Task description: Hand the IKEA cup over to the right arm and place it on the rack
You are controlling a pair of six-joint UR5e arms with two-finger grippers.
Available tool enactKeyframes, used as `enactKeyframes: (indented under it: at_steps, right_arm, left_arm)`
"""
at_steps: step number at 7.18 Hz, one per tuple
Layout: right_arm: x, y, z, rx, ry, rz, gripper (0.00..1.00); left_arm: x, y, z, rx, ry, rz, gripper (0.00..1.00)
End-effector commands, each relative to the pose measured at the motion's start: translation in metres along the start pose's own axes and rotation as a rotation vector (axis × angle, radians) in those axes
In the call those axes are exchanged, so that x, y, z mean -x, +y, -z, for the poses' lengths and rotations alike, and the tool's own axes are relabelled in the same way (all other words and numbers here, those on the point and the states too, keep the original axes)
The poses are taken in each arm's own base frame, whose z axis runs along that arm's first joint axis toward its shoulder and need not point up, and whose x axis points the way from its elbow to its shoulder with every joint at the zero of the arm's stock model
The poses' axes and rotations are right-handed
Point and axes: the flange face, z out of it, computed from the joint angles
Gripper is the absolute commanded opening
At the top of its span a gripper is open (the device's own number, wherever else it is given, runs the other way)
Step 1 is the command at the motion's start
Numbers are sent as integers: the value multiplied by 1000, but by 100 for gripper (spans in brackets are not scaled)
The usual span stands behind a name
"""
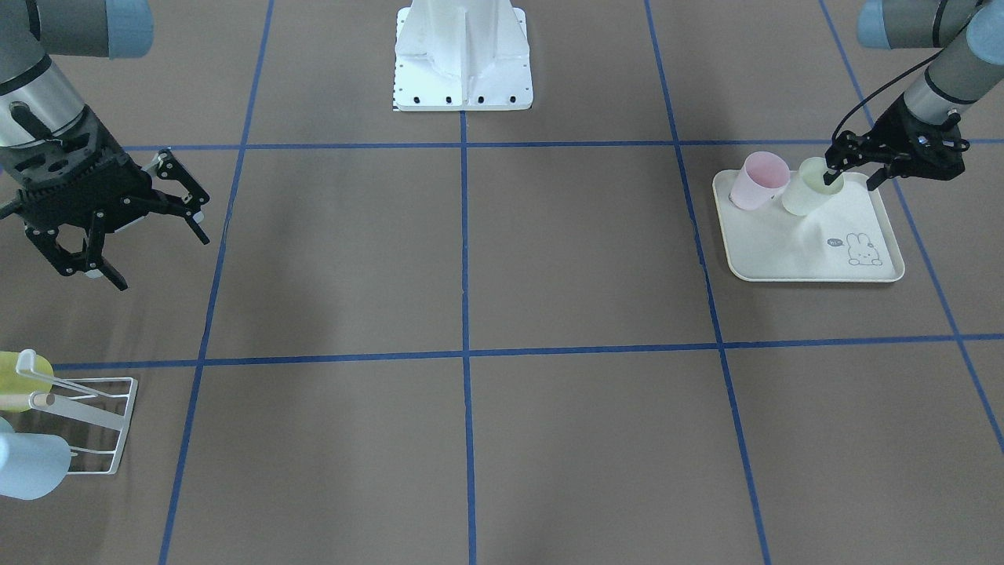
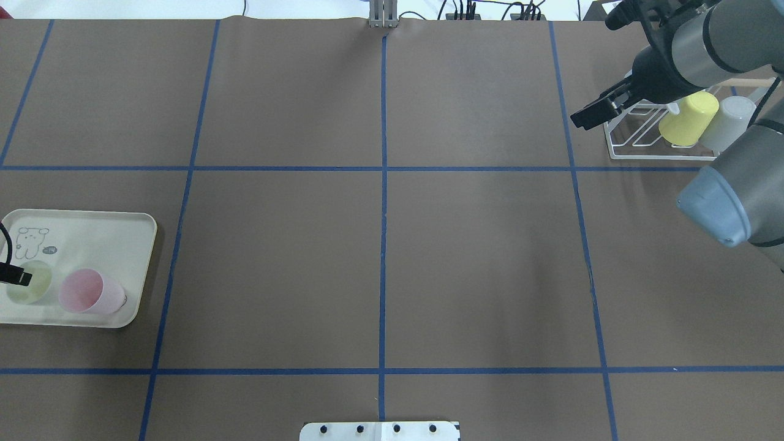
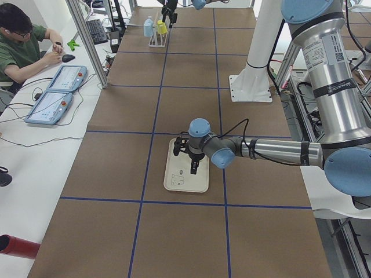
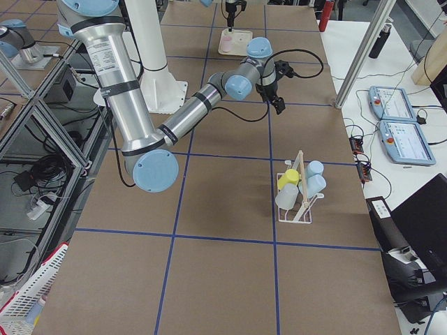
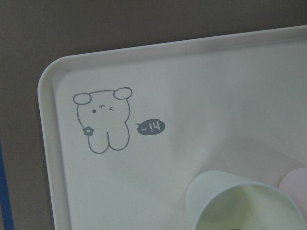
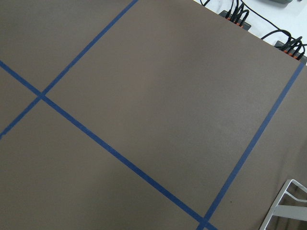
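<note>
Pale-green cup sits on the tray, left gripper at its rim.
Cup stands in the tray's half away from the bunny drawing, with the pink cup just beside it, also on the tray. Left gripper jaws are apart: one finger dips inside the green cup's mouth, the other hangs outside its wall, so nothing is clamped. Right gripper hangs above the table well apart from the tray, at the opposite end, fingers spread wide and holding nothing. Rack is at that same far end from the tray, with a yellow cup and a white cup on it.
</note>
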Motion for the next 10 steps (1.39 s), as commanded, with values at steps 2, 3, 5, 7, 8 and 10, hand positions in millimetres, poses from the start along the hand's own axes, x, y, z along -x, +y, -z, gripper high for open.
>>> enactKeyframes:
  at_steps: [2,3,5,7,8,10]
  right_arm:
    - [0,1,1,-4,2,2,99]
    - [1,0,1,-5,2,3,99]
    - [1,-1,3,-12,6,6,99]
    - [6,-6,4,-26,-1,18,99]
    - [14,-13,4,-33,-11,34,99]
    - [43,-43,16,-89,-32,78,99]
  left_arm:
    - [-10,-2,-1,4,21,0,0]
    - [-11,-2,2,0,22,-1,0]
    - [-7,-8,9,-17,19,14,0]
    - [19,-41,55,-114,9,110,0]
    - [5,-76,76,-127,42,137,0]
    - [-42,-128,111,-103,167,244,0]
